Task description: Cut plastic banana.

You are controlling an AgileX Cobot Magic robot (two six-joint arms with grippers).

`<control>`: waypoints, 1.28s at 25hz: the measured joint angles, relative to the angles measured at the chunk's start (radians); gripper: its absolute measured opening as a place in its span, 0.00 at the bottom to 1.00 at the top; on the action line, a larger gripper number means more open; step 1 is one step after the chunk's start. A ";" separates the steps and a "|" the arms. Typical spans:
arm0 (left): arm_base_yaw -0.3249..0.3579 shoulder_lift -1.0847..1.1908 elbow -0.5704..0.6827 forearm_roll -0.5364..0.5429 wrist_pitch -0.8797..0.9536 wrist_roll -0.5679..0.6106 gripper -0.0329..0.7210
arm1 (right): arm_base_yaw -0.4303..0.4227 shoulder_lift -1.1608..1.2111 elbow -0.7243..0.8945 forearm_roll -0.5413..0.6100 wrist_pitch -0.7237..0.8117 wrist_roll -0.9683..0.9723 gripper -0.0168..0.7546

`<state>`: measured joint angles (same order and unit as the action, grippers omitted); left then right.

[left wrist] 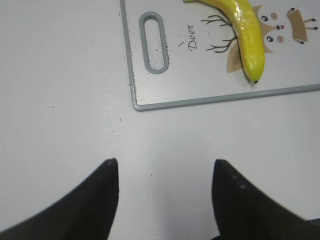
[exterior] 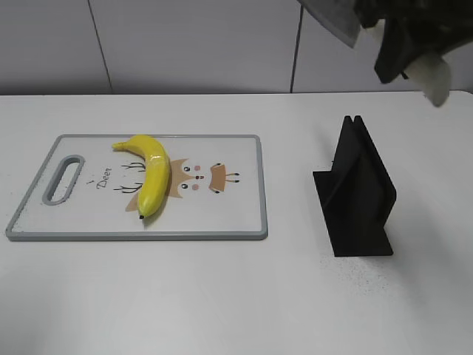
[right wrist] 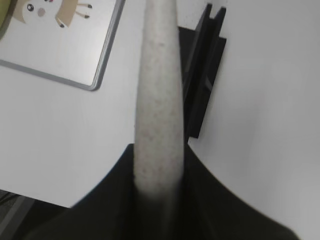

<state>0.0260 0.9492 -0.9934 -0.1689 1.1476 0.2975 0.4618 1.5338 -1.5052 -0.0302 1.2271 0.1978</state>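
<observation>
The plastic banana [exterior: 151,174] lies on the white cutting board [exterior: 236,218], left of its middle, dark tip toward the front. It also shows in the left wrist view [left wrist: 247,35]. My right gripper [exterior: 403,48] is high at the top right, above the black stand, shut on a knife. The cream speckled handle [right wrist: 157,100] runs between its jaws [right wrist: 157,150], and the grey blade [exterior: 332,18] points up and left. My left gripper [left wrist: 165,162] is open and empty over bare table, in front of the board's handle end; the exterior view does not show it.
A black knife stand [exterior: 358,192] stands on the table right of the board, and shows below the knife in the right wrist view [right wrist: 202,75]. The board [left wrist: 200,75] has a grey rim and a handle slot [left wrist: 152,42] at its left end.
</observation>
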 joint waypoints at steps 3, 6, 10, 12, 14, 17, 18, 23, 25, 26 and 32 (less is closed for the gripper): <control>-0.005 -0.124 0.070 0.041 0.001 0.002 0.81 | 0.000 -0.072 0.099 -0.003 -0.009 0.041 0.23; -0.005 -0.257 0.142 0.051 -0.005 0.003 0.81 | 0.000 -0.130 0.186 -0.003 -0.045 0.087 0.23; -0.005 -0.445 0.243 0.040 -0.038 0.003 0.81 | 0.000 -0.169 0.282 -0.003 -0.081 0.135 0.23; -0.005 -0.530 0.290 0.038 -0.052 0.003 0.80 | 0.000 -0.175 0.324 -0.003 -0.097 0.151 0.23; -0.005 -0.620 0.341 0.037 -0.065 0.003 0.80 | 0.000 -0.175 0.359 -0.003 -0.107 0.165 0.23; -0.005 -0.735 0.413 0.035 -0.067 0.003 0.80 | 0.000 -0.176 0.407 -0.003 -0.142 0.186 0.23; -0.005 -0.771 0.435 0.033 -0.067 0.003 0.80 | 0.000 -0.176 0.421 -0.003 -0.156 0.192 0.23; -0.005 -0.905 0.509 -0.012 -0.062 0.003 0.79 | 0.000 -0.176 0.473 -0.004 -0.215 0.232 0.23; -0.005 -0.942 0.517 -0.016 -0.057 0.003 0.79 | 0.000 -0.176 0.482 -0.012 -0.229 0.251 0.23; -0.005 -0.948 0.517 -0.018 -0.056 0.003 0.79 | 0.000 -0.176 0.484 -0.015 -0.233 0.256 0.23; -0.066 -0.953 0.519 -0.028 -0.057 0.003 0.77 | 0.000 -0.176 0.484 -0.021 -0.260 0.278 0.23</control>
<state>-0.0404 -0.0036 -0.4743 -0.1970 1.0903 0.3005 0.4618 1.3577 -1.0216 -0.0515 0.9676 0.4760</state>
